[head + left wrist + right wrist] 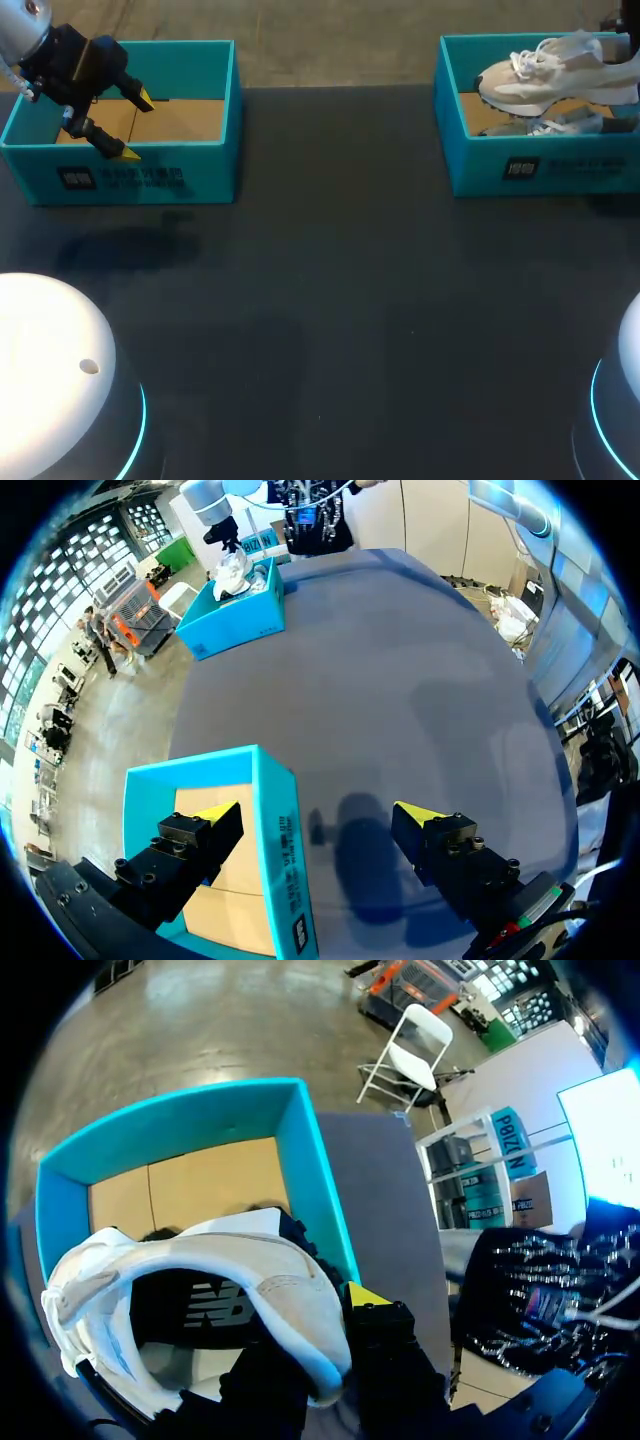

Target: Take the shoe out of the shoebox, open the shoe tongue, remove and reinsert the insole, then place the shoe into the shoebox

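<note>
Our right gripper (325,1322) is clamped on the heel collar of the white lace-up mesh sneaker (555,72). It holds the shoe just over the open teal cardboard shoebox (470,160) at the far right of the dark counter (350,300). We judge the shoe light, with a soft, yielding upper and a stiffer sole. The padded collar is a fair hold, though the toe may sag. Our left gripper (135,126) hangs open over a second teal box (200,180), well apart.
</note>
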